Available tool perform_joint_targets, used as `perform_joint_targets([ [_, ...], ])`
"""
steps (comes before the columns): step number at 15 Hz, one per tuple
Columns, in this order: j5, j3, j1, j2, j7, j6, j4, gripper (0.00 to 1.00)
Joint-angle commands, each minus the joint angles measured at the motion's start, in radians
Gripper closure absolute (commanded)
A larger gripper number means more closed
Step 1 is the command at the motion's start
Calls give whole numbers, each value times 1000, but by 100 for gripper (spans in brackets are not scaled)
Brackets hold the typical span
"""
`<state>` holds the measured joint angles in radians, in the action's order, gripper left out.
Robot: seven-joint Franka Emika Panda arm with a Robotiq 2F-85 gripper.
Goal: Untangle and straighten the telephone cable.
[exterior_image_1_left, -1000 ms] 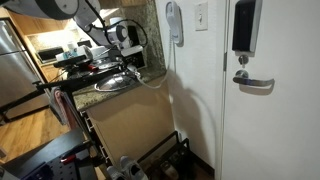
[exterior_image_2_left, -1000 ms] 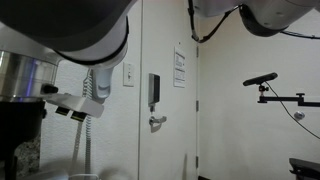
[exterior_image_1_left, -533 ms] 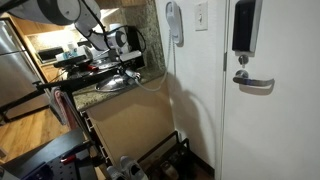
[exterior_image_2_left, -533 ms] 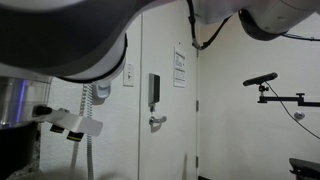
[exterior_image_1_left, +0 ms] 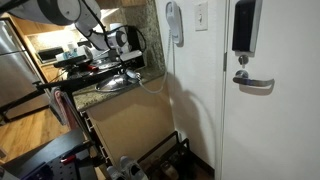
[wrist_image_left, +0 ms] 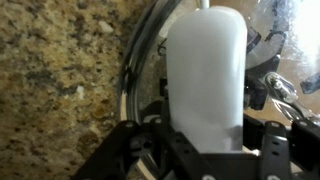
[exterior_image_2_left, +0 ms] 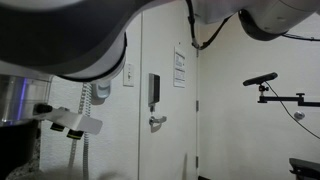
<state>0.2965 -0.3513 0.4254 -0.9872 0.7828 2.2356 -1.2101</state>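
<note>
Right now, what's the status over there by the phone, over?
Gripper low over the counter, jaws unclear. Telephone cable sags from wall phone toward gripper, not straight. White telephone handset fills wrist view.

In an exterior view the big grey robot arm (exterior_image_2_left: 60,45) is a close blur and hides the top of the white handset (exterior_image_2_left: 100,92). The telephone cable (exterior_image_2_left: 90,150) under it runs off the bottom edge. In an exterior view the telephone cable (exterior_image_1_left: 166,70) curves from the wall phone down to the white handset at the tool (exterior_image_1_left: 128,62). The tool is too small to show whether its jaws are apart. In the wrist view a big white shape (wrist_image_left: 205,80) is blurry and hides part of the surface (wrist_image_left: 60,70). It is the telephone handset.
</note>
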Motion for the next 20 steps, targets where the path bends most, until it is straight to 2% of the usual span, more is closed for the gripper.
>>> perform_joint_targets([
  [1,4,2,-2,6,14,-23,9,15],
  [3,5,2,-6,20,7,-18,-1,1],
  [4,5,2,-7,28,5,-17,-6,0],
  [11,10,10,-34,108,-32,36,-88,0],
  [15,9,17,-74,197,-71,130,-220,0],
  [20,10,31,-132,320,-132,295,-444,0],
])
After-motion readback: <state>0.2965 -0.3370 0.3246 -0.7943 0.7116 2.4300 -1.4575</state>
